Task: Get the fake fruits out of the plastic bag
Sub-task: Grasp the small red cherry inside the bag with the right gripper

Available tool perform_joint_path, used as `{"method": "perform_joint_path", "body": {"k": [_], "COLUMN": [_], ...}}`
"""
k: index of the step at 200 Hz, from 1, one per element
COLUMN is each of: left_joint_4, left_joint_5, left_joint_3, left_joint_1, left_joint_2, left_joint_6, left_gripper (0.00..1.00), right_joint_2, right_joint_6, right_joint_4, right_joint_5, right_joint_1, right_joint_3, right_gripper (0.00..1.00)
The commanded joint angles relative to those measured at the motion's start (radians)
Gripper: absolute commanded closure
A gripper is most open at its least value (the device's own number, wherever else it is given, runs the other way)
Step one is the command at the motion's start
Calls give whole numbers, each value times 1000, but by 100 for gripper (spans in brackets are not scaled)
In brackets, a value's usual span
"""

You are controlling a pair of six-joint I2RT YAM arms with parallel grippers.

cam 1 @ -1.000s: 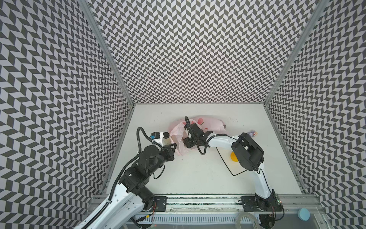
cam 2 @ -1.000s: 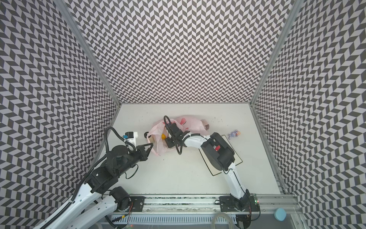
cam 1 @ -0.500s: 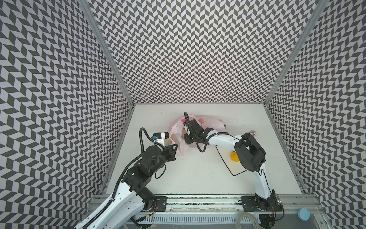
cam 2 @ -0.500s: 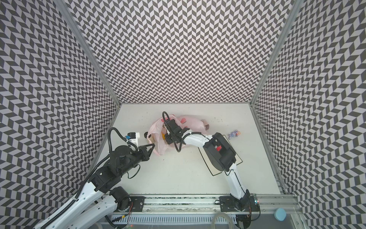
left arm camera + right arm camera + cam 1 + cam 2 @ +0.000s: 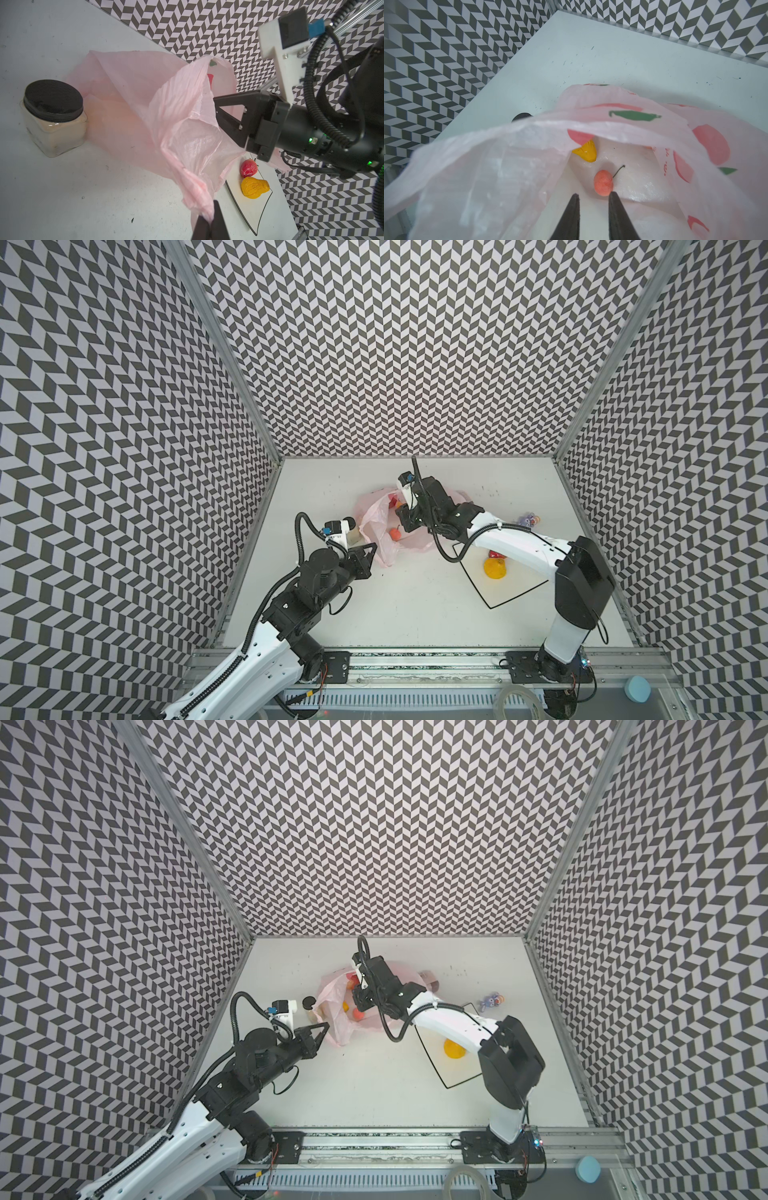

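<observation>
The pink plastic bag (image 5: 374,514) (image 5: 332,1002) lies crumpled left of centre with its mouth held up. My left gripper (image 5: 209,220) (image 5: 373,548) is shut on a twisted strip of the bag's edge. My right gripper (image 5: 593,195) reaches into the bag's mouth, its jaws a little apart with nothing between them. A small pink-red ball (image 5: 603,182) (image 5: 395,534) with a stem lies just past one fingertip. A yellow fruit (image 5: 586,153) sits deeper inside. A red strawberry (image 5: 249,168) and a yellow-orange fruit (image 5: 254,187) (image 5: 494,568) lie on the plate.
The white plate (image 5: 519,589) (image 5: 249,214) with a black rim lies right of the bag, partly under my right arm. A jar (image 5: 54,116) (image 5: 308,1006) with a black lid stands against the bag's left side. A small purple toy figure (image 5: 528,520) lies near the right wall.
My left gripper has drifted slightly right with the bag's edge. My right gripper has shifted a little at the bag's mouth.
</observation>
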Motion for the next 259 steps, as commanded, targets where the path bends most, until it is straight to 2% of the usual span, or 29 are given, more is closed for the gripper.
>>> {"method": "perform_joint_path", "body": {"k": [1, 28, 60, 106, 155, 181, 230, 259], "left_joint_4": [48, 54, 24, -4, -22, -21, -26, -25], "left_joint_5": [16, 31, 38, 42, 48, 50, 43, 43], "left_joint_3": [-19, -25, -10, -17, -17, -28, -25, -32], "left_joint_1": [-4, -4, -4, -4, -5, -4, -4, -4], "left_joint_2": [-15, -26, -38, -67, -80, -96, -120, -122], "left_joint_6": [-9, 9, 13, 5, -2, -8, -12, -10], "left_gripper": [100, 100, 100, 100, 100, 100, 100, 100], "right_joint_2": [-63, -41, 124, 286, 382, 424, 464, 455], "right_joint_6": [26, 47, 51, 23, -5, -11, 0, 10], "right_joint_4": [17, 84, 17, 33, 23, -2, -29, -37], "right_joint_5": [-7, -58, -90, -44, -29, 6, 26, 24], "right_joint_1": [0, 1, 1, 1, 16, 21, 26, 29], "right_joint_3": [-64, -120, -6, 75, 119, 141, 170, 186], "right_gripper": [75, 71, 67, 47, 41, 46, 67, 84]}}
